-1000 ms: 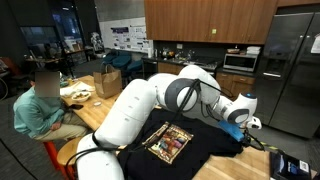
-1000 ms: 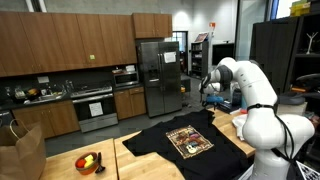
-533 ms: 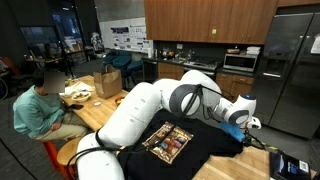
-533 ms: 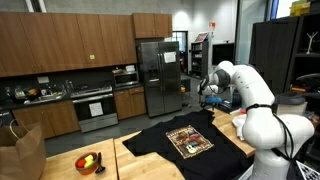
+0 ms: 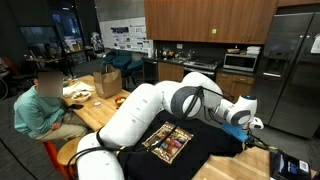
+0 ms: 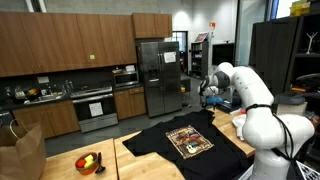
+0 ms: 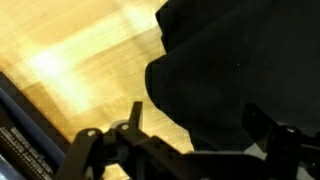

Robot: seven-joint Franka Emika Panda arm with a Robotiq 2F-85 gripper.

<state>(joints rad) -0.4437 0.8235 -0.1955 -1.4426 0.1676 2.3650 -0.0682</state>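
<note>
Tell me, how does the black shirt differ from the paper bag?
The shirt is black with a colourful print, while the bag is plain brown. The shirt lies spread flat; the bag stands upright. The shirt is close by the gripper, and the bag sits far off from it. Both rest on the wooden tabletop.

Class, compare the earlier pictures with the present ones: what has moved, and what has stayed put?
The arm shifted its elbow slightly toward the pincer, which barely moved above the far edge of the shirt. Nothing was visibly gripped or let go. The shirt and table stayed as they were.
</note>
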